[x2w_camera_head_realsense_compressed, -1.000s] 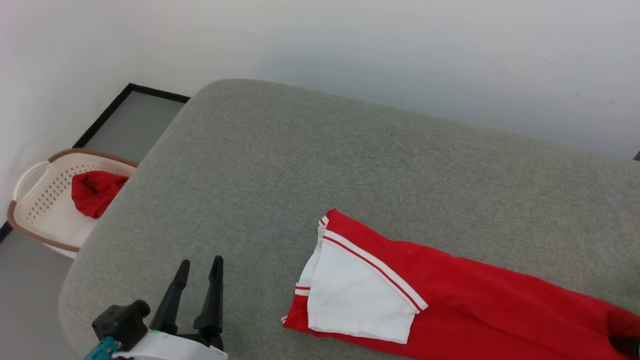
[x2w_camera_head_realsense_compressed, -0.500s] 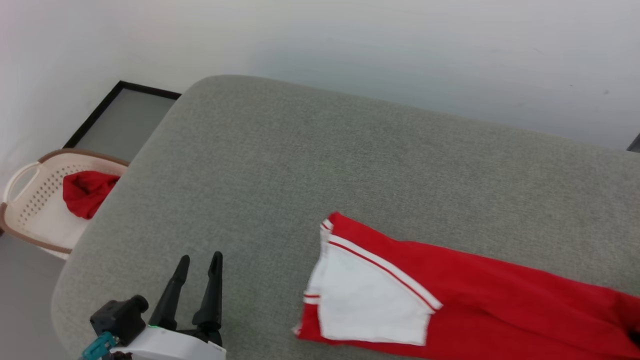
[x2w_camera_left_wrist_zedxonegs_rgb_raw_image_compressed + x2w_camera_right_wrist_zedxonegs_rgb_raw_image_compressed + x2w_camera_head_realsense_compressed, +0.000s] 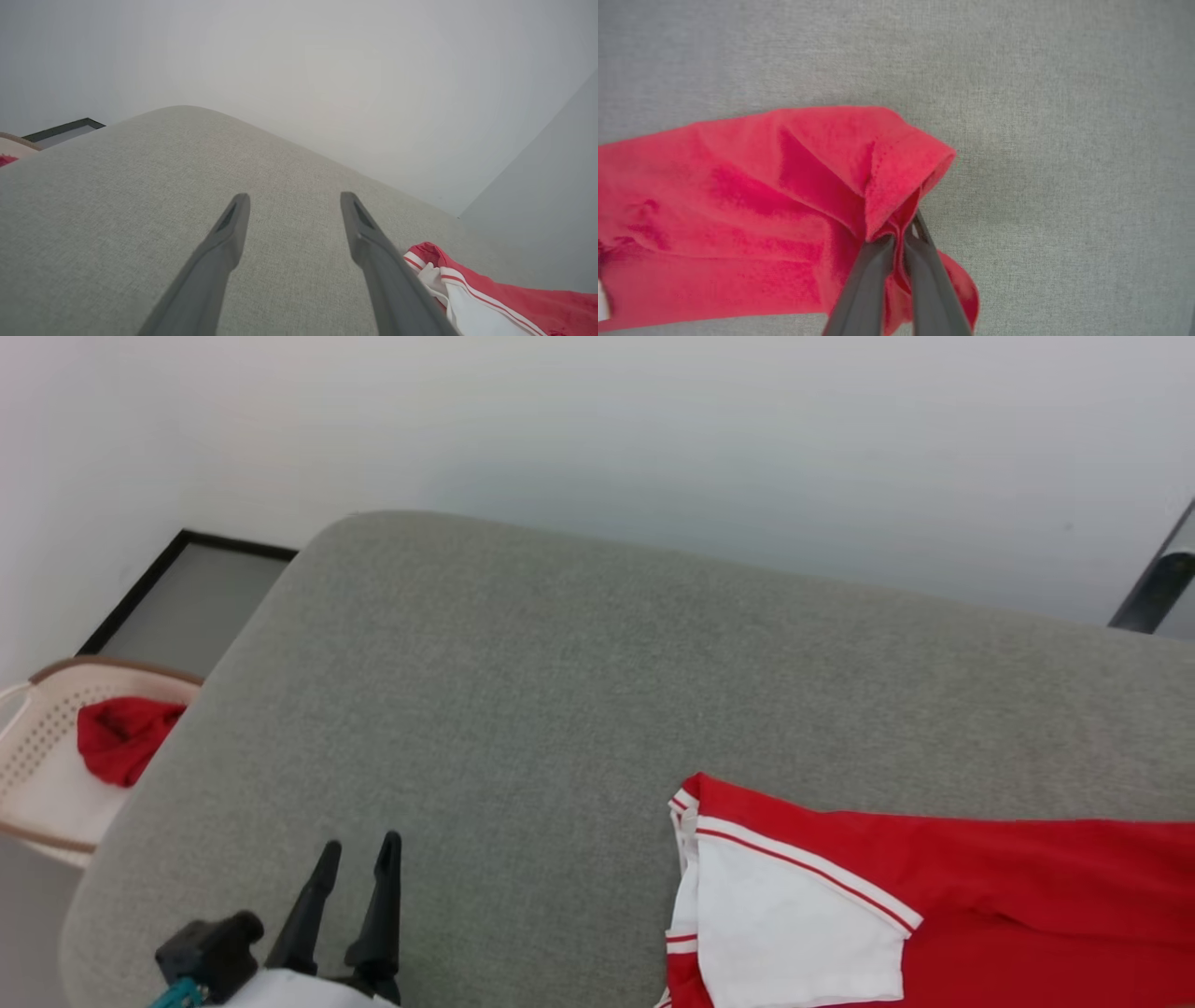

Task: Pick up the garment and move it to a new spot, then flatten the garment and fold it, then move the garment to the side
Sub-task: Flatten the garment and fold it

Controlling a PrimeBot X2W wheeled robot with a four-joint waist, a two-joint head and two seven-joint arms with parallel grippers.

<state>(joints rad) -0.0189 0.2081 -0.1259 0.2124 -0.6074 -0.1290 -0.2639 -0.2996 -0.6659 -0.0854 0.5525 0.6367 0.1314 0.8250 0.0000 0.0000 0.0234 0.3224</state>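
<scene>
Grey woven fabric covers the padded worktop (image 3: pixel 523 709), which has a rounded far-left corner and stands against a plain pale wall (image 3: pixel 653 429). Off its left edge, on the floor, sits a cream perforated laundry basket (image 3: pixel 112 665) with a red cloth (image 3: pixel 117 737) in it.

The head view gives the garment (image 3: pixel 980 887) at the lower right, lying on the worktop with a white sleeve and its red-white striped trim turned toward the left gripper (image 3: pixel 359 841). The right wrist view gives the other end: the right gripper (image 3: pixel 903 233) is clamped on a bunched fold of the red fabric (image 3: pixel 738 186), with the hem puckered around the fingertips. In the left wrist view the left gripper (image 3: pixel 295 198) stands spread wide over bare fabric and holds nothing, the sleeve (image 3: pixel 490 298) just past its right finger.

Since a second ago the head camera has swung — the basket sits further left in the frame — and, measured against the worktop's corner, the sleeve end has slid to the right.
</scene>
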